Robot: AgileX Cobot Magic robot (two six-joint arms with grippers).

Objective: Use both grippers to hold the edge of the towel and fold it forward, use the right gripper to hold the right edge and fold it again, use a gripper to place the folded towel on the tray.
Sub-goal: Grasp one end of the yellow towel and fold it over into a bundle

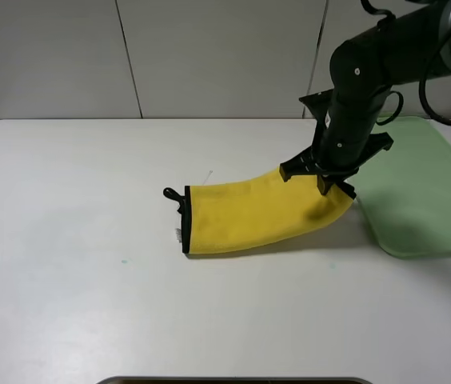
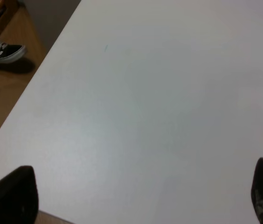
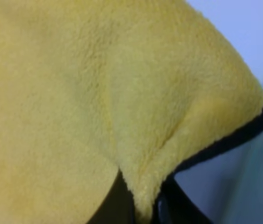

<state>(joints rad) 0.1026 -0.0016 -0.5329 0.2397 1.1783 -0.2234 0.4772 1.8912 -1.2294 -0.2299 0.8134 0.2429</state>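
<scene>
Pinching the folded, black-edged yellow towel (image 1: 249, 214), right claw (image 1: 333, 182); left claw (image 2: 138, 196) wide.

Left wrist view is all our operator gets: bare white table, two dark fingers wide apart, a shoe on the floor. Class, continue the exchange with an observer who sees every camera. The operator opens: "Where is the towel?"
Observer: The folded yellow towel is right of centre in the high view, its left end lying on the table.
Operator: Is anything holding it?
Observer: Yes, the right gripper pinches its right end and holds that end up off the table.
Operator: Is it on the tray?
Observer: No. The green tray sits further right, and the towel stops just short of its rim.
</scene>
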